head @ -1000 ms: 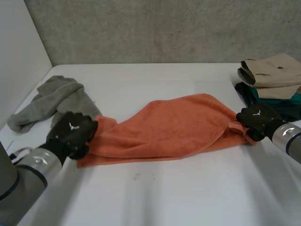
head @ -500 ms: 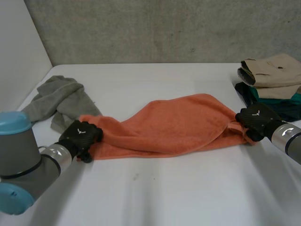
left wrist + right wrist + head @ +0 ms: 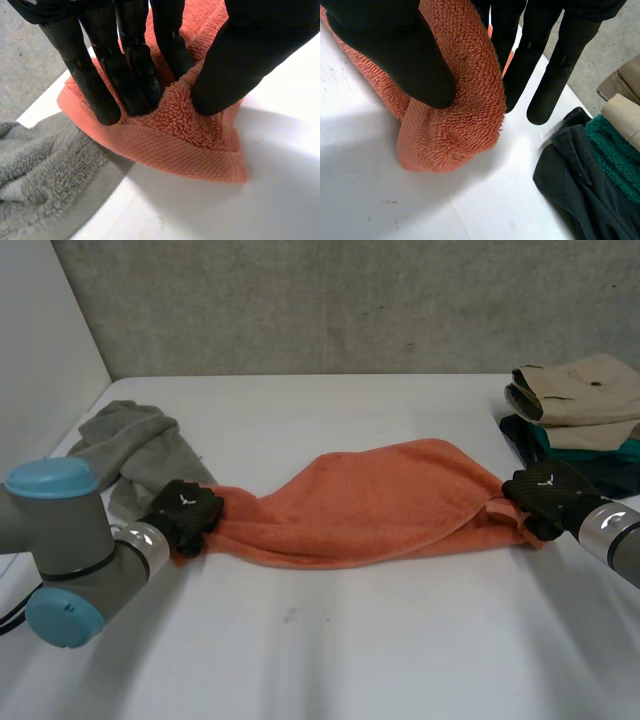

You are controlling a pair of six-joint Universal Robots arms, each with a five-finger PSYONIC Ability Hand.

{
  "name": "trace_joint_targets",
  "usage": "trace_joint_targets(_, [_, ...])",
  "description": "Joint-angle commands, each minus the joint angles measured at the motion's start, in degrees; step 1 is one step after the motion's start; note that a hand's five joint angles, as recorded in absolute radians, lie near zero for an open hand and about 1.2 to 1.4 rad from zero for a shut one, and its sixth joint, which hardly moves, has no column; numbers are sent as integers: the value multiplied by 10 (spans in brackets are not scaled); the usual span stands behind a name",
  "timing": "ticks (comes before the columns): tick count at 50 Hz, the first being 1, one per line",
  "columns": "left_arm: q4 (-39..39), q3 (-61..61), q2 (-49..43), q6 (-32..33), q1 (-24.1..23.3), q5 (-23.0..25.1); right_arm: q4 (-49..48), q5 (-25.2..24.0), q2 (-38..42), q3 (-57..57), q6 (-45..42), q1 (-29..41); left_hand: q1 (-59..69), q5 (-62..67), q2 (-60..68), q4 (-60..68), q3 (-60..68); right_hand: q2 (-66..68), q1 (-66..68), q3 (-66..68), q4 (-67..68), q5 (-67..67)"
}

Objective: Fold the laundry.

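Left robot hand (image 3: 260, 45) around towel (image 3: 200, 145) corner

A white table (image 3: 330, 660) fills the lower and middle frame. A grey concrete wall (image 3: 350, 300) spans the top, and a white panel (image 3: 40, 360) stands upper left.

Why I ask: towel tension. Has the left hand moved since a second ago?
Yes. The left hand, pinching the orange towel, moved toward the back of the table beside the grey towel.

The white table (image 3: 400, 640) bears an orange towel (image 3: 370, 505) stretched across its middle, a grey towel (image 3: 130, 445) near the left edge and folded clothes (image 3: 580, 405) at the right edge.
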Motion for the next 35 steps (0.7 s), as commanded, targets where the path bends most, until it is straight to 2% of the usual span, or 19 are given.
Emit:
trace_joint_targets(1, [0,22,7,-6,-11,-3,0,1,-2,-2,2,0,151,135,124,121,129,131,168,120,114,132])
trace_joint_targets(4, [-1,22,28,-6,-13,-4,5,2,-21,-5,3,-2,151,135,124,121,129,131,168,120,114,132])
trace_joint_targets(7, [-9,12,96,-12,-12,-14,25,4,-53,-10,3,-1,151,135,124,121,129,131,168,120,114,132])
trace_joint_targets(11, [-40,2,189,-37,-12,-24,106,13,-126,-39,12,-2,151,135,124,121,129,131,168,120,114,132])
trace_joint_targets(16, [-102,2,308,-84,-5,-24,260,35,-200,-127,35,-2,151,135,124,121,129,131,168,120,114,132])
trace_joint_targets(21, [-165,-1,357,-90,8,-23,370,50,-226,-195,42,-29,151,135,124,121,129,131,168,120,114,132])
trace_joint_targets(26, [-226,-3,338,-89,10,-29,421,51,-212,-197,6,-56,151,135,124,121,129,131,168,120,114,132])
trace_joint_targets(30, [-234,10,266,-88,13,-47,423,58,-159,-202,-33,-55,151,135,124,121,129,131,168,120,114,132])
trace_joint_targets(35, [-219,112,158,-52,4,-77,355,76,-105,-230,-15,-46,151,135,124,121,129,131,168,120,114,132])
